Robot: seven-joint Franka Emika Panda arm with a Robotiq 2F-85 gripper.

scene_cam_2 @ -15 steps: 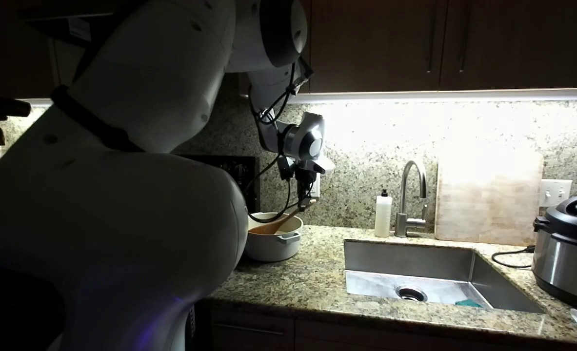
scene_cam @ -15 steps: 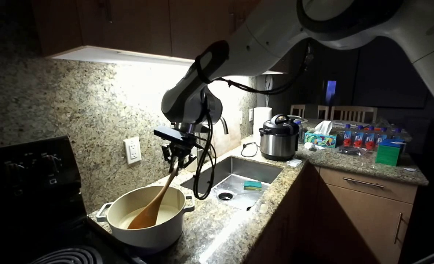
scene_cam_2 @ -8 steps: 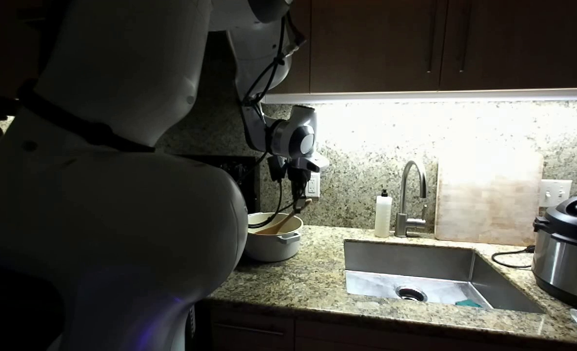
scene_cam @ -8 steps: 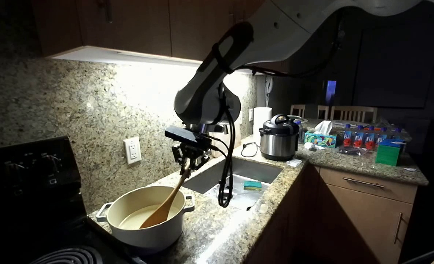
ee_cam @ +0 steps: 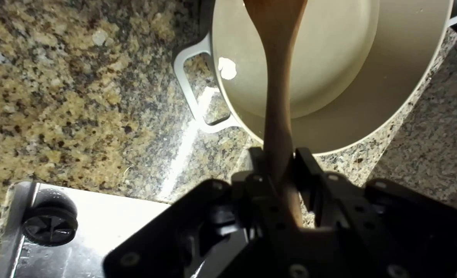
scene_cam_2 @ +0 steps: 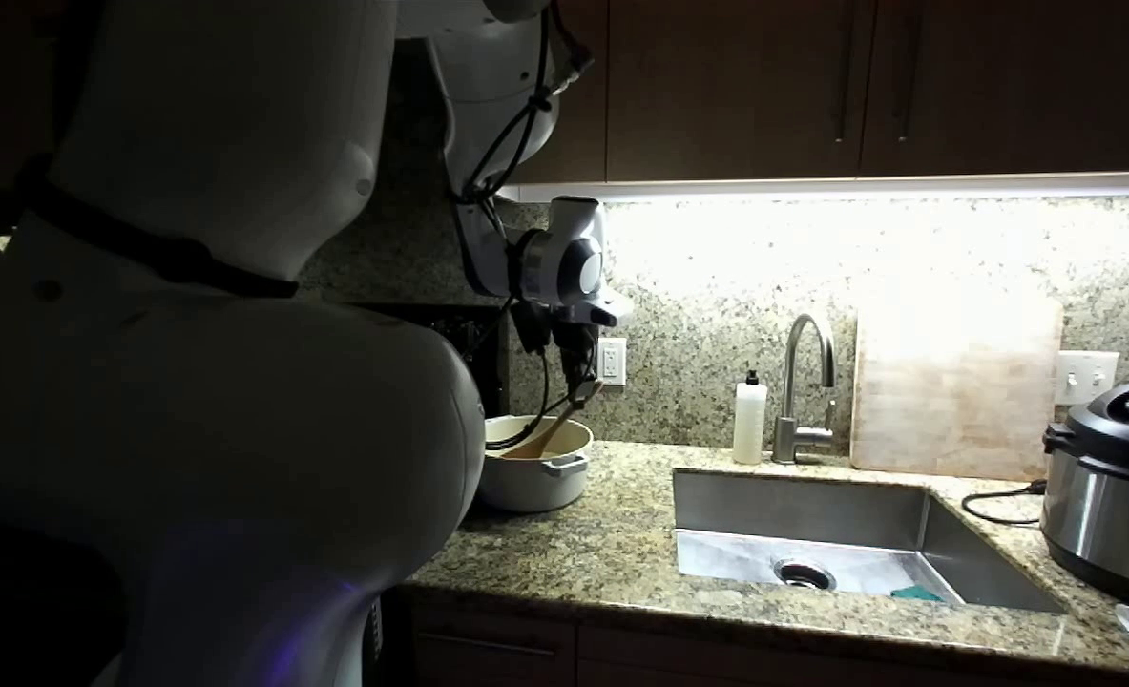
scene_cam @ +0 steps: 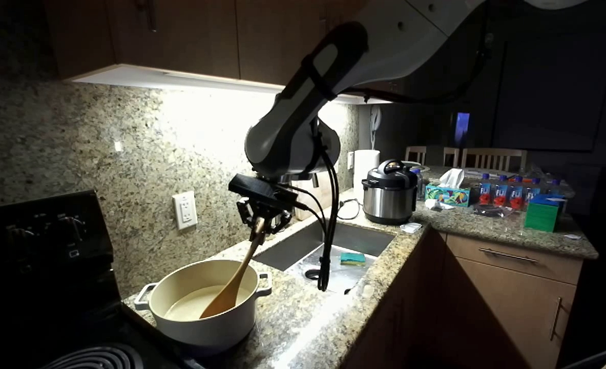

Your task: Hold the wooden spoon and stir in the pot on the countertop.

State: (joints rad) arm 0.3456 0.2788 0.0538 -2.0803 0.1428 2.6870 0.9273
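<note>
The wooden spoon (scene_cam: pixel 231 289) leans in the cream-white pot (scene_cam: pixel 205 328), bowl down inside and handle rising over the rim. My gripper (scene_cam: pixel 258 236) is shut on the upper handle, above the pot's sink-side rim. In an exterior view the gripper (scene_cam_2: pixel 580 387), spoon (scene_cam_2: pixel 550 439) and pot (scene_cam_2: pixel 531 489) also show, the pot partly behind the robot arm. In the wrist view the spoon (ee_cam: pixel 279 81) runs between the fingertips (ee_cam: pixel 278 158) into the pot (ee_cam: pixel 410 58); the bowl's end is cut off at the top. The pot stands on the granite countertop (scene_cam: pixel 292 318).
A black stove (scene_cam: pixel 41 256) adjoins the pot. A steel sink (scene_cam_2: pixel 812 515) with a sponge (scene_cam: pixel 352 259) lies beside it. The backsplash (scene_cam: pixel 144 169) and upper cabinets (scene_cam: pixel 174 41) are close behind and above. A steel-and-black cooker (scene_cam: pixel 390 197) stands past the sink.
My gripper has moved away from the wall outlet and backsplash with the spoon in it. The spoon's bowl has shifted across inside the pot. The pot has not moved.
</note>
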